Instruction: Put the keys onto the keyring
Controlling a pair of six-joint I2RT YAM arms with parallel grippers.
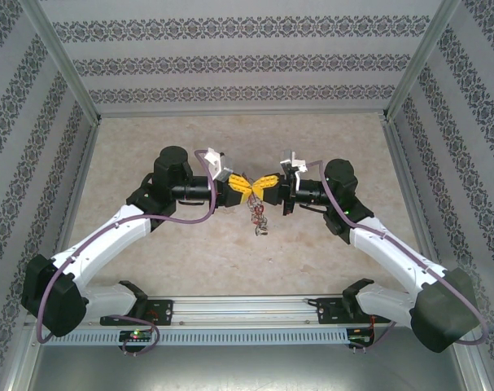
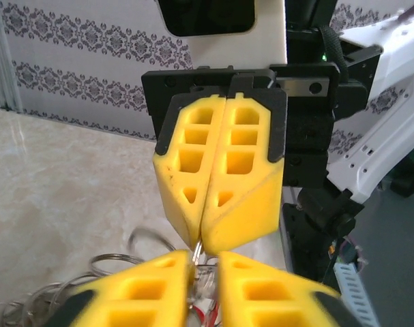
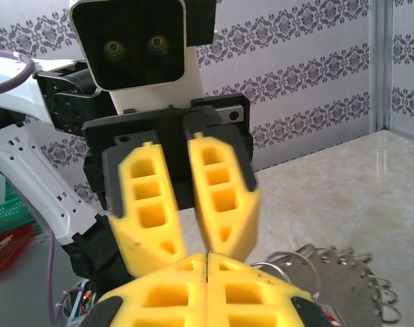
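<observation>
You have both grippers tip to tip above the middle of the table (image 1: 149, 147); the keyring (image 1: 256, 213) hangs just under that meeting point, keys (image 1: 261, 230) dangling below it, clear of the surface. Right gripper (image 1: 261, 186) is fully closed, and the left wrist view shows its tips pinching a thin wire loop of the ring. Left gripper (image 1: 247, 191) is still closing, with silver metal between the pads and a red tag (image 2: 208, 315) just below; probably a key, but I cannot tell key from loop there. My read is that the step is passing the keyring from the right gripper to the left. Make the right the anchor and don't let it twist until the left has closed on the keyring. The fingertips are nearly touching, so watch for pad-on-pad collision. The grip is at the very tips on thin wire and a slip is likely; if the ring sags or swings, pause and let it settle before going on.
</observation>
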